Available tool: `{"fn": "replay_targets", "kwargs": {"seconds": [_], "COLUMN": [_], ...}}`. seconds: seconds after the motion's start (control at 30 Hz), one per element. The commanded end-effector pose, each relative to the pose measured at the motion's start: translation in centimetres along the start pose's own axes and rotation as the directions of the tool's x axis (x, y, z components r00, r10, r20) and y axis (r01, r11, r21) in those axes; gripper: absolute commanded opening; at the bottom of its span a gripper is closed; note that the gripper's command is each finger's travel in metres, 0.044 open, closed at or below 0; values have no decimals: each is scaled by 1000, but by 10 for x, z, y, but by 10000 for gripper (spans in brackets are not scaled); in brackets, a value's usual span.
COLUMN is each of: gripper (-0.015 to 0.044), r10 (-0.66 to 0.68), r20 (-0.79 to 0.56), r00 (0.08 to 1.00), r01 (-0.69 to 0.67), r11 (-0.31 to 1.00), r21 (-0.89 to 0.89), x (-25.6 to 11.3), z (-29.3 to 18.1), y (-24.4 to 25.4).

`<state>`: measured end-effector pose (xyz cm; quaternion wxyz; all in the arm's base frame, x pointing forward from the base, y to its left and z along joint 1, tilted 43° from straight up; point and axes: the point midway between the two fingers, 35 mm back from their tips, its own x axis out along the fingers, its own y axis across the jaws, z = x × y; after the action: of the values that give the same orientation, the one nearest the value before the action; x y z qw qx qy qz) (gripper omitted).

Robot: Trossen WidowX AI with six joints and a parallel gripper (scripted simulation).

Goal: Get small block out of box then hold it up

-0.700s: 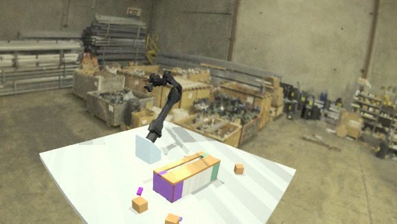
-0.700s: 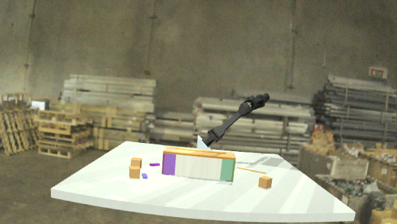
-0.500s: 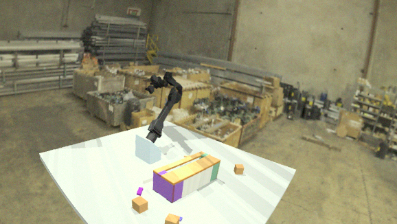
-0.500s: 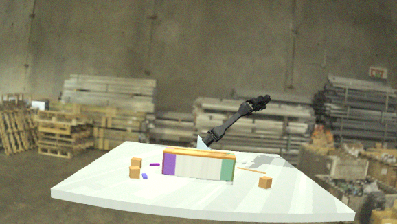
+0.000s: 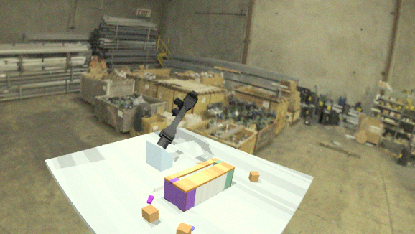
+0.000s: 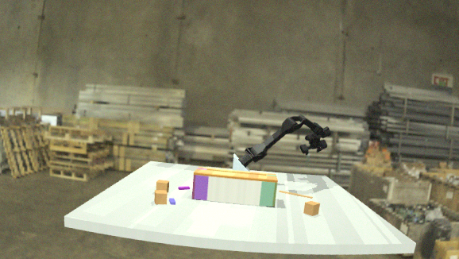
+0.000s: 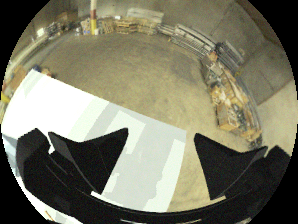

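The box (image 5: 211,189) (image 6: 234,191) stands upright on the table (image 5: 108,179) (image 6: 238,234) (image 7: 60,102), with a slotted orange top, a purple end (image 5: 174,194) (image 6: 200,187) and a green end (image 5: 229,179) (image 6: 268,194). Its opaque pale side faces the top and exterior views. The clear front and the shelf do not show, and no block can be seen inside. My gripper (image 5: 176,108) (image 6: 313,148) (image 7: 162,134) is open and empty, raised high above the table at the far side, beyond the green end in the exterior view. The wrist view does not show the box.
Orange cubes (image 5: 150,213) (image 5: 254,176) (image 6: 311,208) stand beyond both ends of the box. A magenta piece (image 5: 150,199) (image 6: 183,187) and a blue piece (image 5: 193,228) (image 6: 172,201) lie off the purple end. A thin orange stick (image 6: 295,194) lies off the green end. A pale blue panel (image 5: 158,157) stands near the arm's base.
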<state>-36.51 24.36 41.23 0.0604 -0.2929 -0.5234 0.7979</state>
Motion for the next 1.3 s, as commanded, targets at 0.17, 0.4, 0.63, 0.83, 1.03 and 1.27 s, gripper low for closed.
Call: {"fn": "replay_targets", "kwargs": {"seconds": [0.17,0.4,0.63,0.83,1.03,1.27], "gripper": [400,400,400,400,400,400], "r10": [18,64,139,213,298,408], "r20": [-307,-503,-656,-751,-811,-835], "r00": [952,862,742,625,503,370], "r01": [31,90,177,287,415,572], "r11": [988,957,903,832,741,608], "r21": [154,276,392,474,529,550], "x": [-32,-83,-153,-224,-301,-389], "z": [-155,-257,-340,-392,-424,-433], "y": [6,29,67,109,161,230]}}
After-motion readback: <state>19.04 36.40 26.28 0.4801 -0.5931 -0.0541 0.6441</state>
